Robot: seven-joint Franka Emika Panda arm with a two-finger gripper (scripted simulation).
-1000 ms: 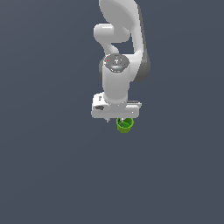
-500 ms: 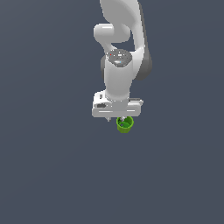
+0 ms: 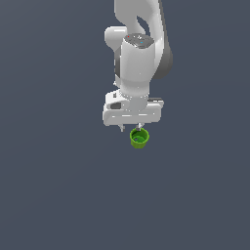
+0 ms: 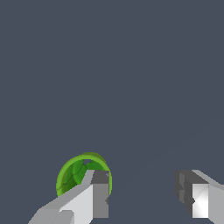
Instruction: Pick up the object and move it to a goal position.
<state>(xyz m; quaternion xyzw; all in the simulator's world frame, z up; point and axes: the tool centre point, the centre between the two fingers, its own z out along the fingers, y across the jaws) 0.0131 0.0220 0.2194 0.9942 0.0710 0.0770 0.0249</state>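
The object, a small bright green round cup [image 3: 139,138] with a darker hollow, stands on the dark grey floor just below the white hand. My gripper [image 3: 131,128] hangs over it, pointing down, with its jaws wide apart. In the wrist view one finger [image 4: 98,192] lies over the cup [image 4: 72,175] and covers part of its rim. The other finger [image 4: 192,192] is far off to the side. The cup sits at that one finger, not in the middle of the gap. My gripper [image 4: 142,190] holds nothing.
A plain dark grey floor [image 3: 58,195] fills both views. The white arm [image 3: 139,53] rises above the hand towards the top of the exterior view. No other objects or marker show.
The arm's upper links have shifted up and towards the exterior view's right. The hand has also shifted up a little in that view. The cup has not moved.
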